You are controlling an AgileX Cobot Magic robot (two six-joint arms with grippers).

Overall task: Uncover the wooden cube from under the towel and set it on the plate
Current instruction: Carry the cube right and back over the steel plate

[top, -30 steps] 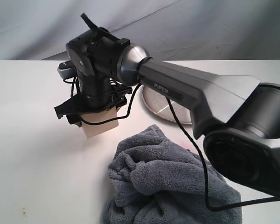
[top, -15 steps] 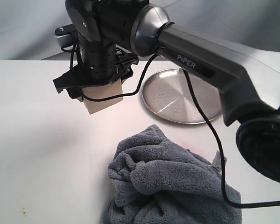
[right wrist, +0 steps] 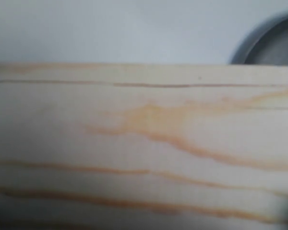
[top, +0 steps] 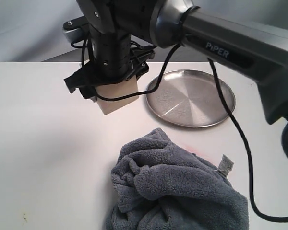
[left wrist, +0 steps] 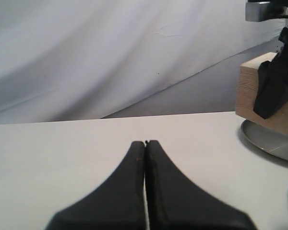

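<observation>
the right gripper (top: 108,79), jaws spread wide around the wooden block (top: 117,98), holds it above the table (top: 38,143) just beside the plate (top: 216,108), clear of the crumpled towel (top: 173,187), likely so it can cross the rim.

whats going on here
The right gripper holds the wooden cube, apparently raised off the table, just beside the plate, which has nothing on it yet. The towel lies crumpled in a heap, off the cube. The left gripper is shut and holds nothing.
</observation>
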